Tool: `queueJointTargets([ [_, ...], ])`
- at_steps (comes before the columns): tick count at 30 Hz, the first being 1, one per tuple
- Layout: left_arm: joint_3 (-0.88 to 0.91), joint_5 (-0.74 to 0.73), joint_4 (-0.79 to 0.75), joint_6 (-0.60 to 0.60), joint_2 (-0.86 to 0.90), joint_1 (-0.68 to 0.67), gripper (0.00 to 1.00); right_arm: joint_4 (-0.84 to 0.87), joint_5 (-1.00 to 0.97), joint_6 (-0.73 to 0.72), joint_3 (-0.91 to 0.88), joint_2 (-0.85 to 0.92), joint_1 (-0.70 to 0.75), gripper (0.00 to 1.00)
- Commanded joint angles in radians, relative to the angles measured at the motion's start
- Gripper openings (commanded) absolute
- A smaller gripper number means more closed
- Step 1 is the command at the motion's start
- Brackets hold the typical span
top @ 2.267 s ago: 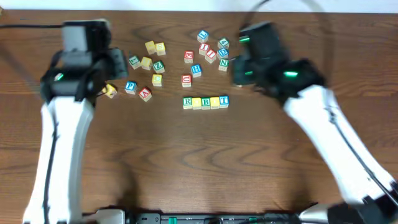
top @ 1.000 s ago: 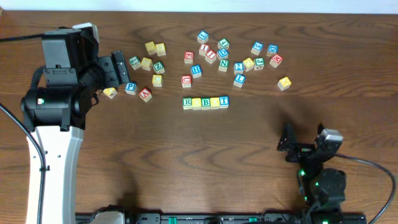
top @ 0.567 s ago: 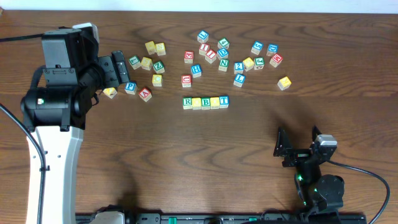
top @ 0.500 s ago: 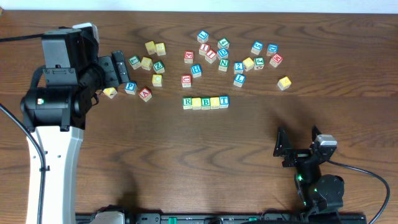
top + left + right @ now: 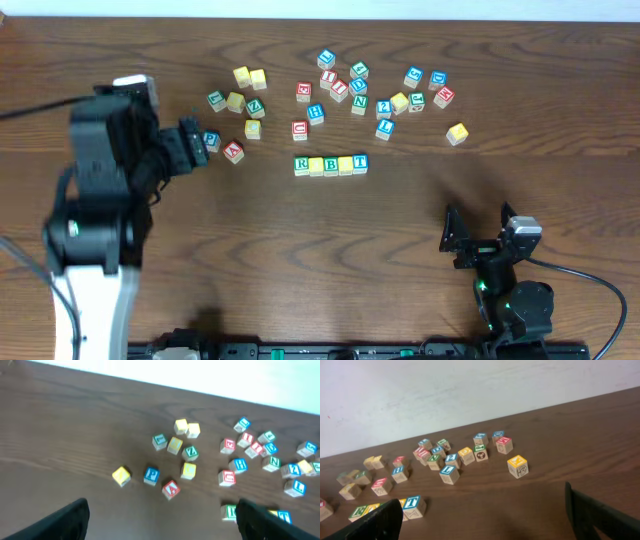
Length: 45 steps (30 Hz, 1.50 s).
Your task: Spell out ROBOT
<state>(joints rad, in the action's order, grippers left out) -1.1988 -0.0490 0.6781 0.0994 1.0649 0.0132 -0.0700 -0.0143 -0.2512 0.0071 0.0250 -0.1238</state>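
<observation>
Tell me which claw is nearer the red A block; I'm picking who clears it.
Left. The left claw is high above the A block, on its left; the right claw is far off, front right.

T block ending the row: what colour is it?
Blue. The T block shows clearest in the right wrist view.

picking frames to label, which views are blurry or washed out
Overhead: the black-and-white left arm is motion-smeared, the row of wooden letter blocks sharp. Left wrist: soft throughout, letters barely legible. Right wrist: crispest, the pale wall bright but not blown out.
</observation>
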Motion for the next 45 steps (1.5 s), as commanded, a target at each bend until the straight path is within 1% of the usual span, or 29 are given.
queueJointTargets([
  [1, 0.322, 0.015, -0.291, -0.047, -0.236, 0.037, 0.92, -0.004, 0.009, 0.013, -0.002, -0.006, 0.003, 0.99],
  [2, 0.404, 0.013, -0.365, -0.047, -0.300, 0.044, 0.93, -0.004, 0.009, 0.013, -0.002, -0.006, 0.003, 0.99],
  [4, 0.616, 0.005, -0.540, -0.047, -0.487, 0.062, 0.93, -0.004, 0.009, 0.013, -0.002, -0.005, 0.003, 0.99],
  [7, 0.822, 0.005, -0.667, -0.060, -0.695, 0.071, 0.92, -0.004, 0.009, 0.013, -0.002, -0.005, 0.003, 0.99],
  [8, 0.846, 0.005, -0.674, -0.067, -0.721, 0.071, 0.92, -0.004, 0.009, 0.013, -0.002, -0.005, 0.003, 0.99],
  [11, 1.014, 0.005, -0.689, -0.107, -0.915, 0.071, 0.92, -0.004, 0.009, 0.013, -0.002, -0.005, 0.003, 0.99],
  [15, 1.138, 0.005, -0.740, -0.164, -1.046, 0.071, 0.92, -0.004, 0.009, 0.013, -0.002, -0.005, 0.003, 0.99],
  [18, 1.189, 0.006, -0.747, -0.189, -1.064, 0.071, 0.92, -0.004, 0.009, 0.013, -0.002, -0.005, 0.003, 0.99],
  [22, 1.195, 0.012, -0.608, -0.188, -1.064, 0.071, 0.93, -0.004, 0.010, 0.013, -0.002, -0.005, 0.003, 0.99],
  [45, 1.195, 0.012, -0.608, -0.189, -1.060, 0.071, 0.92, -0.004, 0.009, 0.013, -0.002, -0.005, 0.003, 0.99],
])
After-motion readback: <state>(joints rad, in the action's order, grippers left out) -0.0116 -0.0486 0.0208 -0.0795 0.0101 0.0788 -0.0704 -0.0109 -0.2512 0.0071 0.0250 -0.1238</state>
